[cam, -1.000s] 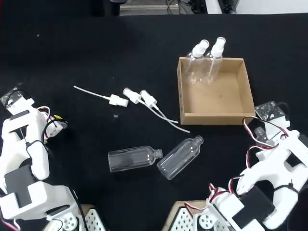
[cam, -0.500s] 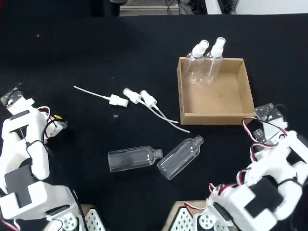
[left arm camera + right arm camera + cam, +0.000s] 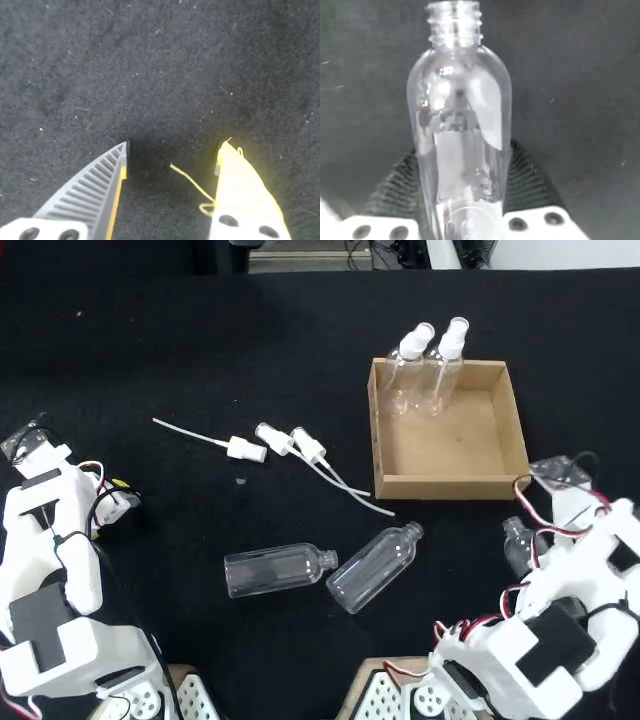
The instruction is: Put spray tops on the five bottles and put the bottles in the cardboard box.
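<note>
Now, clear uncapped plastic bottle is clamped in right gripper, neck pointing away along its axis, nr brown cardboard box. Three white spray tops lie well left (closer to left gripper, which gapes empty over black counter). Wrist view gives bare threads; high view, tops' whereabouts.

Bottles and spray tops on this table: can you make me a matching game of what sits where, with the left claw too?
1. capped bottles
2. spray tops
3. uncapped bottle of the right wrist view
4. left gripper

A. open over bare cloth
B. held by the right gripper
C. in the cardboard box, at its far wall
D. loose on the cloth, beside the box

Pairs: 1-C, 2-D, 3-B, 4-A.
</note>
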Available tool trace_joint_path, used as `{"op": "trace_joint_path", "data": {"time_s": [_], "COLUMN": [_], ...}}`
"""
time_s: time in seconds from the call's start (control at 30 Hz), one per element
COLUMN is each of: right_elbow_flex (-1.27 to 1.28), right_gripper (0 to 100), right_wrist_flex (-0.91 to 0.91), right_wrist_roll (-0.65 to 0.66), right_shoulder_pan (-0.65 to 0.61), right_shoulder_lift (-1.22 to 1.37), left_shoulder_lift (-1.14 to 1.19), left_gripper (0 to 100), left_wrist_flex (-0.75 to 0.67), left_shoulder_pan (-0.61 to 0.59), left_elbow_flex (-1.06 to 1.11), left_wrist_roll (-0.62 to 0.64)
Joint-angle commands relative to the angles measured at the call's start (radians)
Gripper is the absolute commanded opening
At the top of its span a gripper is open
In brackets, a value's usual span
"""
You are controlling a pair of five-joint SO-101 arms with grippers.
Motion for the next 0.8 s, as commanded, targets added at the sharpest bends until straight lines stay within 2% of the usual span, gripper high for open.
{"op": "trace_joint_path", "data": {"time_s": [0.0, 0.17, 0.3, 0.5, 0.63, 0.77], "right_elbow_flex": [-0.107, -0.056, 0.074, 0.186, 0.214, 0.217], "right_gripper": [1.1, 1.1, 1.1, 1.1, 1.1, 1.1], "right_wrist_flex": [0.138, 0.132, 0.132, 0.132, 0.132, 0.132], "right_wrist_roll": [-0.078, -0.126, -0.123, -0.123, -0.123, -0.123], "right_shoulder_pan": [0.014, 0.078, 0.083, 0.026, 0.003, 0.008], "right_shoulder_lift": [-0.127, -0.303, -0.412, -0.526, -0.575, -0.607], "left_shoulder_lift": [-0.005, -0.012, -0.002, 0.002, 0.051, 0.130], "left_gripper": [28, 28, 28, 28, 28, 28], "left_wrist_flex": [-0.014, 0.005, 0.132, 0.324, 0.321, 0.241], "left_shoulder_pan": [0.022, 0.071, 0.176, 0.337, 0.432, 0.484], "left_elbow_flex": [0.001, -0.061, -0.243, -0.526, -0.562, -0.564], "left_wrist_roll": [0.003, -0.037, -0.239, -0.589, -0.855, -1.005]}}
